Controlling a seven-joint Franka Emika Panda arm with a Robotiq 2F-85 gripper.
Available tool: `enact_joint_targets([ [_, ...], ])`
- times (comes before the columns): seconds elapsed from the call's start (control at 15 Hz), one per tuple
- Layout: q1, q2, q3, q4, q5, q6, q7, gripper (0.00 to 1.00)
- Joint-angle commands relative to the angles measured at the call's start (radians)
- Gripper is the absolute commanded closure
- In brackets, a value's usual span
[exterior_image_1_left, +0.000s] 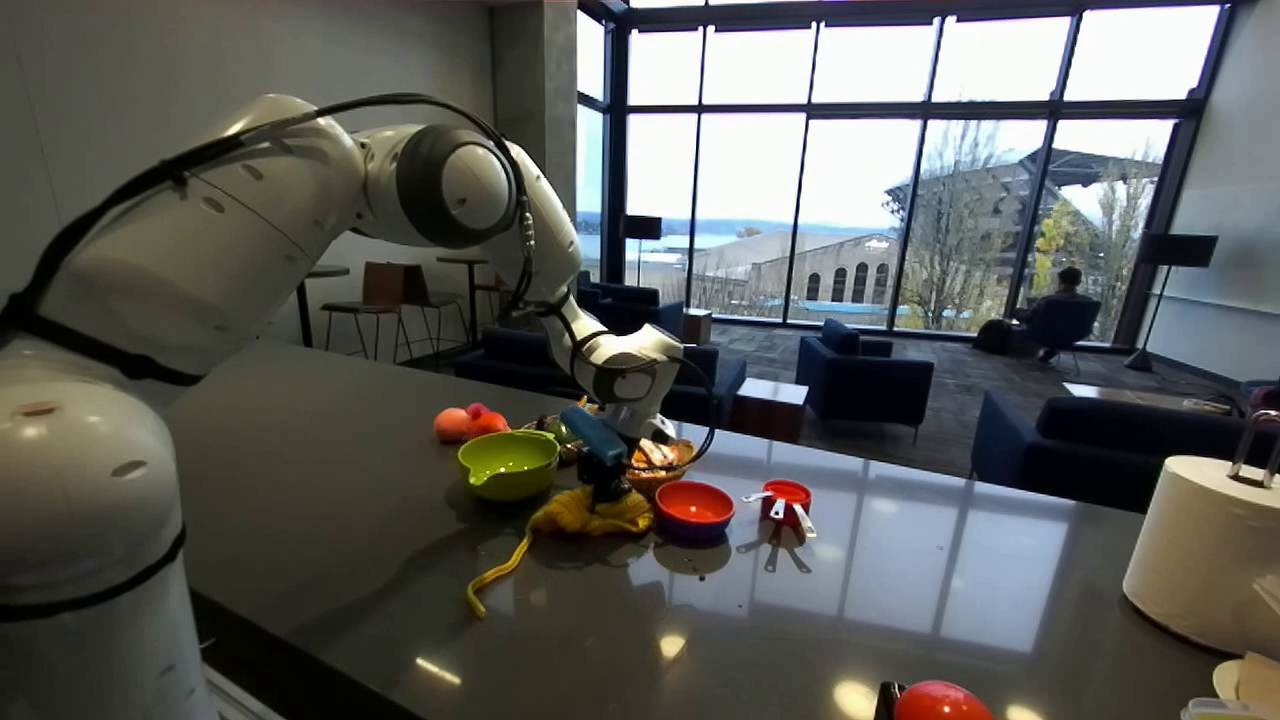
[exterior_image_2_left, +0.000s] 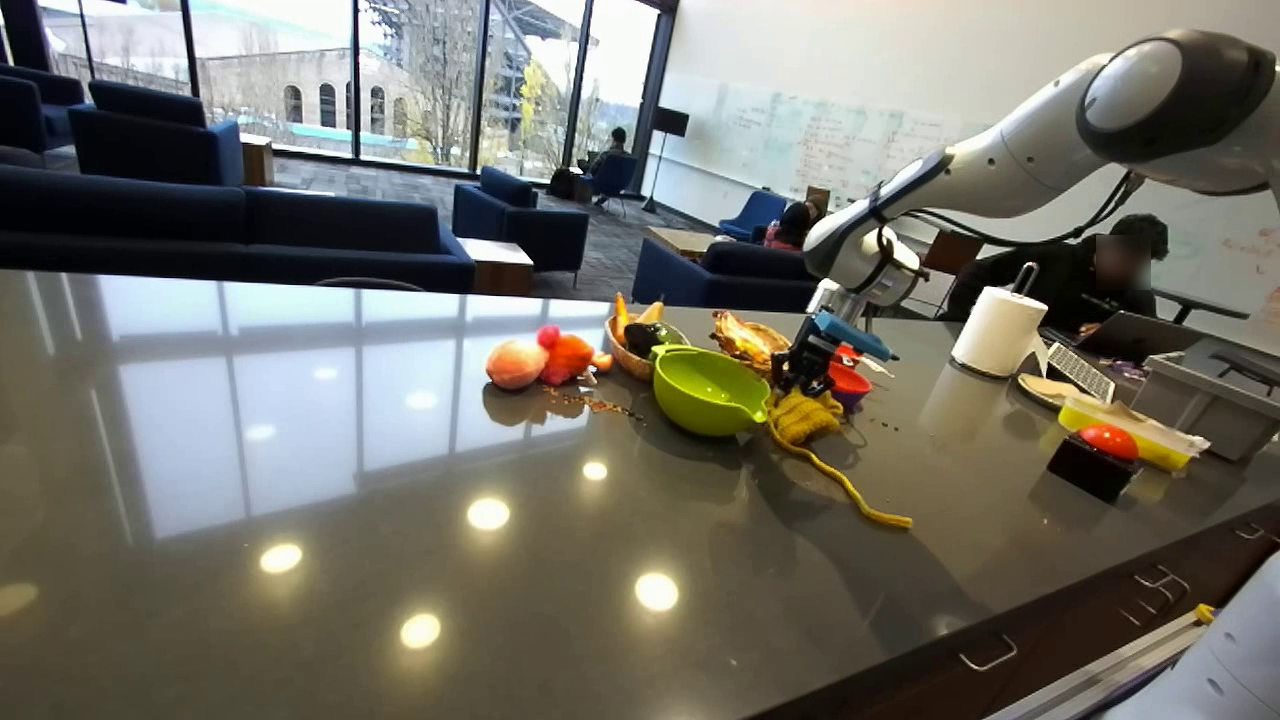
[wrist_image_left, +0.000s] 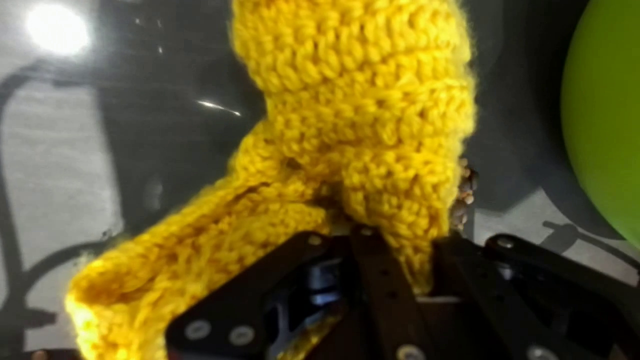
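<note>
Claw (wrist_image_left: 407, 242): fingers drawn to a narrow pinch, a fold of yellow crocheted cloth (wrist_image_left: 370, 100) between them | cloth: bunched on grey countertop (exterior_image_1_left: 780, 610), lime-green spouted bowl (exterior_image_2_left: 695, 412) just beside | step: apparently grasping | next: seems to call for a firm pinch, bowl undisturbed

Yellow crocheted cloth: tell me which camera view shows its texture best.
The wrist view: it shows the yellow crocheted cloth close up, texture plain, though the hand hides part. Both exterior views show the cloth small beneath the hand, a strand trailing.
</note>
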Motion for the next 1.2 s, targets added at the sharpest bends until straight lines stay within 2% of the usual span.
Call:
enact_joint_targets([
  [0.0, 0.019, 0.049, 0.024, 0.055, 0.011, -0.021, -0.038, 0.96],
  [0.2, 0.042, 0.035, 0.013, 0.049, -0.009, -0.036, -0.023, 0.96],
  [0.4, 0.062, -0.027, -0.023, -0.029, -0.041, -0.029, 0.022, 0.96],
  [1.13, 0.128, -0.414, -0.148, -0.526, -0.074, 0.077, 0.297, 0.96],
])
